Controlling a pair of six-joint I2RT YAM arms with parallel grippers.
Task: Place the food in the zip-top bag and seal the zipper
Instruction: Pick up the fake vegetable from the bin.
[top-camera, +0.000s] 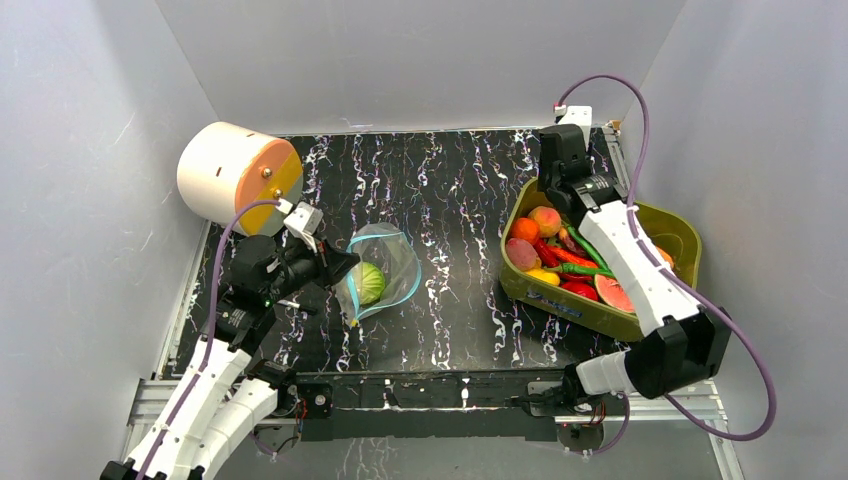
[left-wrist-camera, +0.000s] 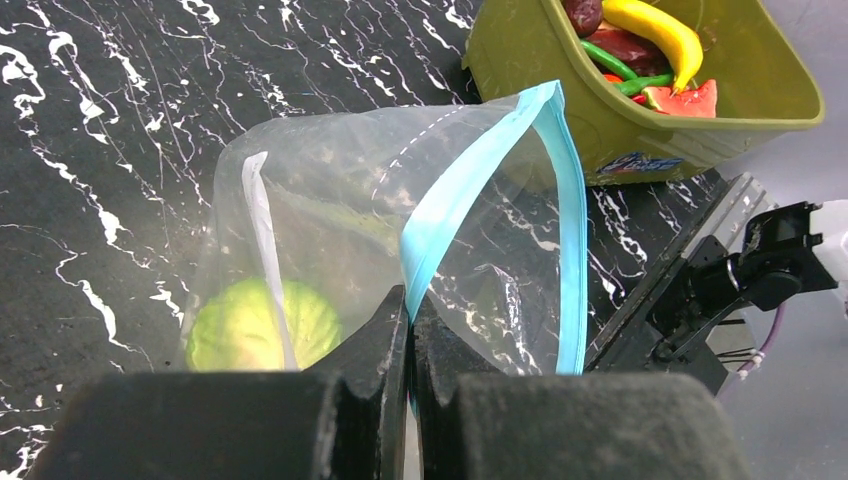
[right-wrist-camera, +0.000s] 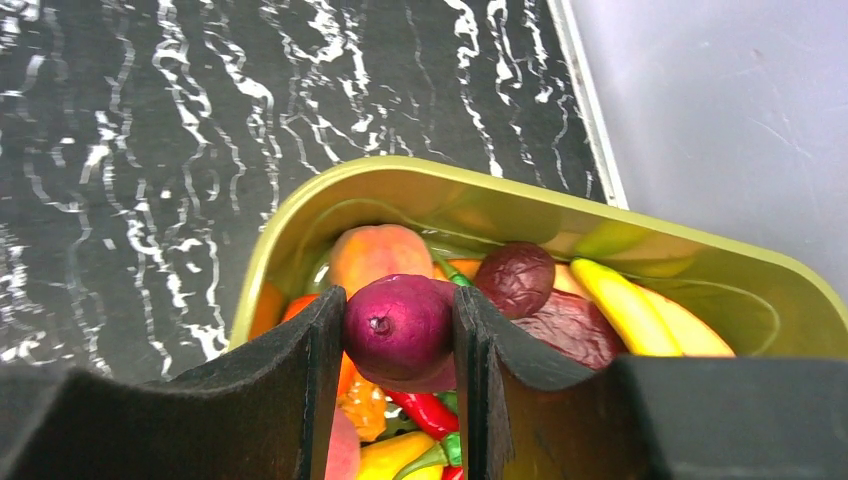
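Note:
The clear zip-top bag (top-camera: 385, 270) stands on the dark marbled table with its mouth held up. A green cabbage (left-wrist-camera: 250, 325) lies inside at the bottom. My left gripper (left-wrist-camera: 410, 310) is shut on the light blue zipper (left-wrist-camera: 470, 180) at the near side of the mouth, and the mouth gapes open. My right gripper (right-wrist-camera: 400, 300) is shut on a red onion (right-wrist-camera: 400, 335), held just above the rest of the food in the olive-green bin (right-wrist-camera: 400, 175). In the top view that gripper (top-camera: 585, 200) hangs over the bin's far end.
The bin (top-camera: 680, 235) at the right holds a peach (right-wrist-camera: 375, 255), a banana (right-wrist-camera: 625, 305), red peppers (right-wrist-camera: 430, 410) and other toy food. A white and orange cylinder (top-camera: 238, 178) lies at the back left. Grey walls close in on three sides.

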